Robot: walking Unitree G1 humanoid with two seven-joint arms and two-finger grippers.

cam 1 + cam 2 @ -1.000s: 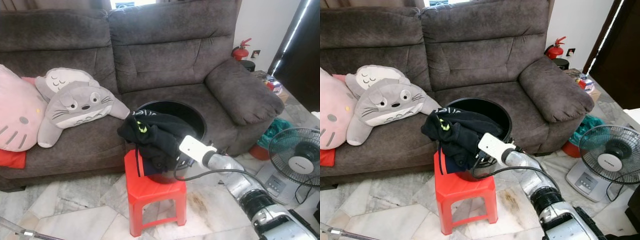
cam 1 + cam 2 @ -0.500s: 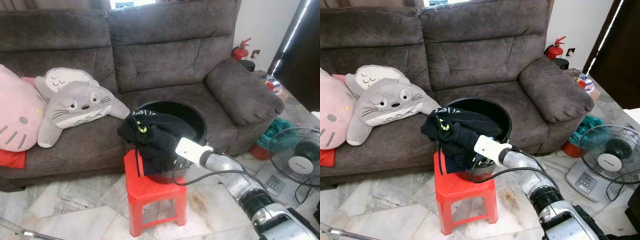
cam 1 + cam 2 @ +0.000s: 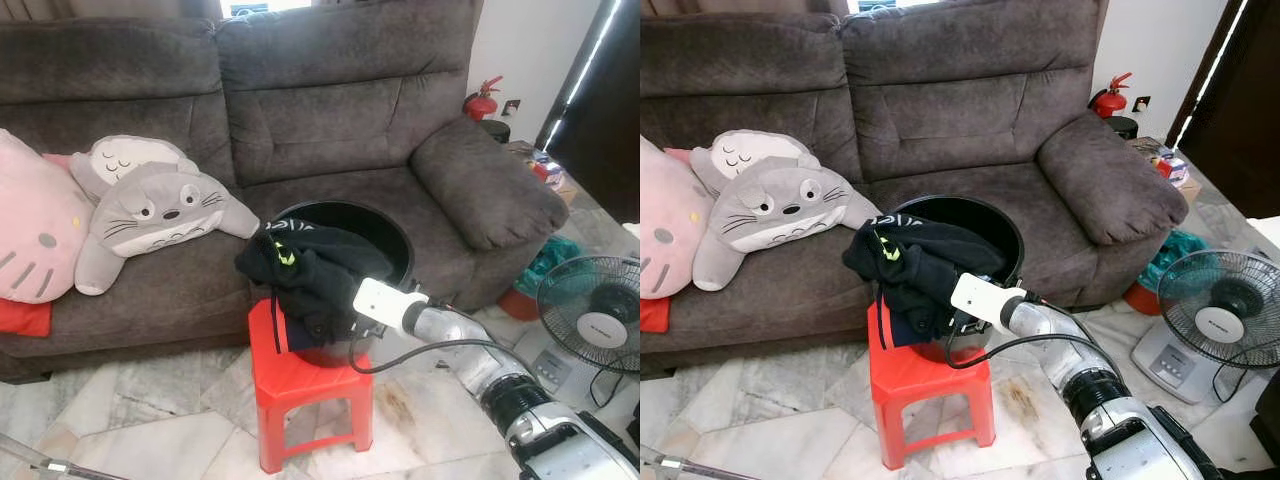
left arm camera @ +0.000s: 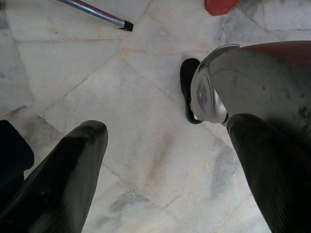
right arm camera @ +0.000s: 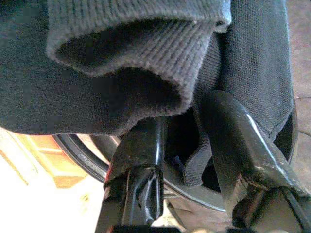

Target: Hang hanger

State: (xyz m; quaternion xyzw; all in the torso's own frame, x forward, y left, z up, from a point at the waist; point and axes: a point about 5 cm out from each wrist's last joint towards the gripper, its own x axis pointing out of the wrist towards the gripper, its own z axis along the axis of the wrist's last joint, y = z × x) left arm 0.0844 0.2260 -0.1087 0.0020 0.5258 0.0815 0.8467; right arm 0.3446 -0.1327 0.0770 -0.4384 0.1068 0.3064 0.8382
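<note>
Task looks early: no hanger can be made out, so nothing hung yet. The round black plastic bucket (image 3: 385, 232) sits on the small red plastic stool (image 3: 300, 385) near the grey fabric sofa (image 3: 330, 110), w/ dark black clothes (image 3: 305, 270) heaped over its near-left rim. Right gripper (image 5: 187, 145) is pushed in among the clothes at the bucket's near rim; its two fingers stand slightly apart w/ dark knit cloth between and around them, but can't tell if it's actually gripping. Left gripper (image 4: 165, 160) hangs idle over the marble floor (image 4: 121, 121), fingers wide apart. Vs 0.5 s ago: right wrist shifted a touch right and nearer; the clothes barely changed.
</note>
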